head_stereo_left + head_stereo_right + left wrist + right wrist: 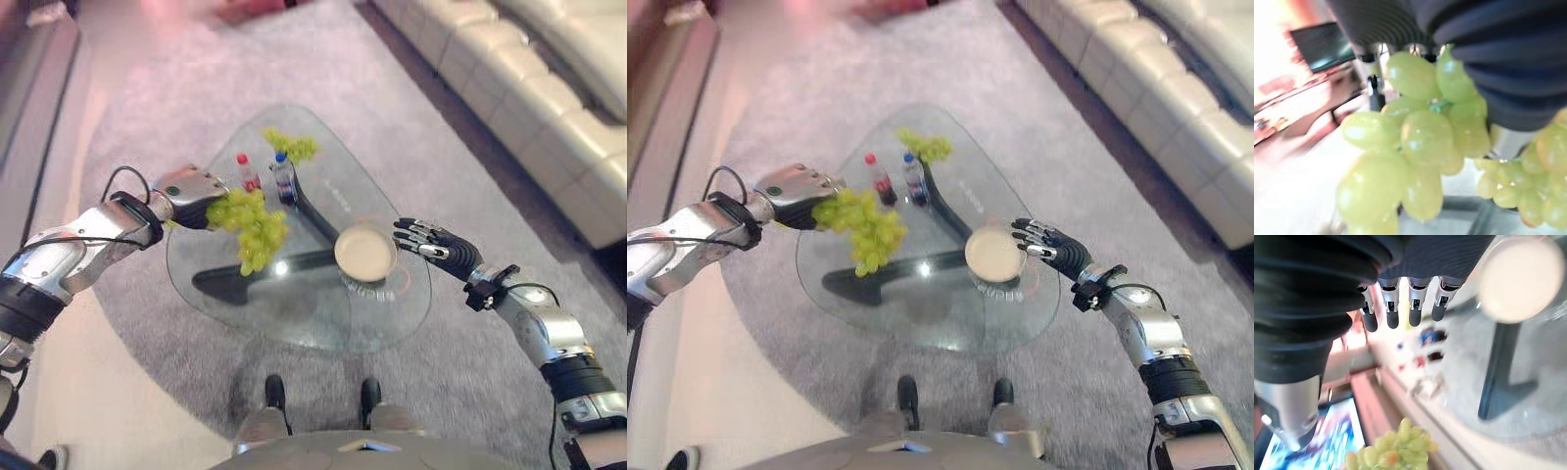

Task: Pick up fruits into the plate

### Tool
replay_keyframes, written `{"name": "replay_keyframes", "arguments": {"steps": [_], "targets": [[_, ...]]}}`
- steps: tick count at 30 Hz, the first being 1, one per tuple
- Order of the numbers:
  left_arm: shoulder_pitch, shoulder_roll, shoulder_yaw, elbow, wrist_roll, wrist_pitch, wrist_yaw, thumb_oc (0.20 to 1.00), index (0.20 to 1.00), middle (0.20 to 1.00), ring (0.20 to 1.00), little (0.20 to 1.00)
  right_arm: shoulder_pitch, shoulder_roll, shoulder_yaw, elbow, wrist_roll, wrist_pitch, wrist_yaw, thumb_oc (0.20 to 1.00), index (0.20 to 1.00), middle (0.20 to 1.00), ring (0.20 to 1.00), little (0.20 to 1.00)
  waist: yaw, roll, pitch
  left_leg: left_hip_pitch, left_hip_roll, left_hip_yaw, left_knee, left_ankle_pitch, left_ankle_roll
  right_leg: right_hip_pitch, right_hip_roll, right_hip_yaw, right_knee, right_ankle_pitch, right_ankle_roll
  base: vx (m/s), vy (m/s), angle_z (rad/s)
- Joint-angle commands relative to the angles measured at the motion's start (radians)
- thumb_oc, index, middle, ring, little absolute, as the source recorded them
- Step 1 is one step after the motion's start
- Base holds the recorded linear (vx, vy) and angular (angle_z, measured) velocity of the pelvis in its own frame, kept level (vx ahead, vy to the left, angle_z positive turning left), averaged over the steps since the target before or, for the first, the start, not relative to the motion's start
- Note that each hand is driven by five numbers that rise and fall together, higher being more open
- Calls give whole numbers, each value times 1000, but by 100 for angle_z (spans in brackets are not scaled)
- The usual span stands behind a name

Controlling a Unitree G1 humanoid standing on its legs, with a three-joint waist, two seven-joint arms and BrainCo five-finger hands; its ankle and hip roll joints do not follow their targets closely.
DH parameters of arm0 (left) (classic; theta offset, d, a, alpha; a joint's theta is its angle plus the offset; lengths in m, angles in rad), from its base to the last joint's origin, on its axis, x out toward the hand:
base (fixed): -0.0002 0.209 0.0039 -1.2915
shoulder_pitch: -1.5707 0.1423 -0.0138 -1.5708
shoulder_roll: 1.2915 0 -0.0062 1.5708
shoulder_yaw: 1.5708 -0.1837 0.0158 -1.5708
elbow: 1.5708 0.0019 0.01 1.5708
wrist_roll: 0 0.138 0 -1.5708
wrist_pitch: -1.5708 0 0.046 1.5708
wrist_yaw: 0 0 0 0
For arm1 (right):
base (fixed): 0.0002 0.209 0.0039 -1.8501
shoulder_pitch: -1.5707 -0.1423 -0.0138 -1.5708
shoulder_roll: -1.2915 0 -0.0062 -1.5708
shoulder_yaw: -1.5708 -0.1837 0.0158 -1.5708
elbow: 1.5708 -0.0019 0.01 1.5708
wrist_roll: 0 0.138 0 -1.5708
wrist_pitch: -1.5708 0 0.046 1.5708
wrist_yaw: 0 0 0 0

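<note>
Holding a bunch of green grapes [252, 224] in the left hand [189, 196], fingers curled around the top of the cluster and largely hidden behind the fruit. Hanging clear above the glass tabletop [245, 294], over its left part, with the longest strand of grapes trailing down toward the dark base seen through the glass. Seen up close in the left wrist view, the grapes [1415, 142] crowding right against the dark ribbed cover, plump and pale green.

Hovering at the tabletop's right edge, the right hand [431, 243], fingers [1392, 308] straight and a little spread, clamped on nothing, tips pointing toward the plate [364, 252] but well above it, not touching it. Resting on the glass right of centre, that plate: round, cream, bare of fruit.

Lying at the far end of the tabletop, a second, smaller bunch of green grapes [291, 145]. Standing upright between that bunch and the held one, two small bottles side by side: a red-capped bottle [248, 172] to the left and a blue-capped bottle [283, 177] to the right, close together but apart.

Spreading beneath everything, a grey carpet [470, 333]; running along the far right, a cream sofa [549, 88].
</note>
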Motion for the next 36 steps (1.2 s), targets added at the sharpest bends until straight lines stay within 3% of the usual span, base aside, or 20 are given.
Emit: {"name": "replay_keyframes", "arguments": {"steps": [1, 6, 13, 24, 36], "targets": [[-78, 27, -27, -30, -132, -78, 12, 200, 200, 200, 200, 200, -13, -43, 54, -24, 81, 57, 73, 1000, 1000, 1000, 1000, 1000, 31, -21, -128, 44, -69, 20, 4, -114, 34, -3, -44, -40, 33, -4, 34, 13, -11, 12], [-156, -9, -65, -113, -170, -152, 67, 200, 200, 200, 200, 200, -47, -24, 116, -43, 135, 104, 116, 1000, 1000, 1000, 1000, 1000, 49, -35, -148, 56, -73, 6, 4, -122, 39, 21, -47, -58, 20, -2, 35, -24, -11, 11], [-234, -104, -119, -144, -167, -191, 139, 200, 200, 200, 200, 200, -70, 67, 194, -44, 184, 156, 126, 1000, 1000, 1000, 1000, 1000, 58, -37, -158, 54, -75, -6, 4, -124, 39, 27, -50, -67, 16, -3, 36, -40, 4, 7], [-276, -190, -171, -171, -161, -162, 131, 200, 200, 200, 200, 200, -80, 144, 310, -108, 227, 207, 158, 1000, 1000, 1000, 1000, 1000, 51, -38, -145, 45, -73, 4, 4, -122, 37, 17, -51, -66, 9, 1, 38, -48, 1, 4], [-282, -222, -180, -150, -147, -105, 119, 200, 200, 200, 200, 200, -48, 185, 391, -213, 286, 273, 300, 1000, 1000, 1000, 1000, 1000, 43, -43, -130, 48, -73, 12, 4, -125, 39, 15, -45, -52, 8, -1, 40, -2, -1, -1]]}}
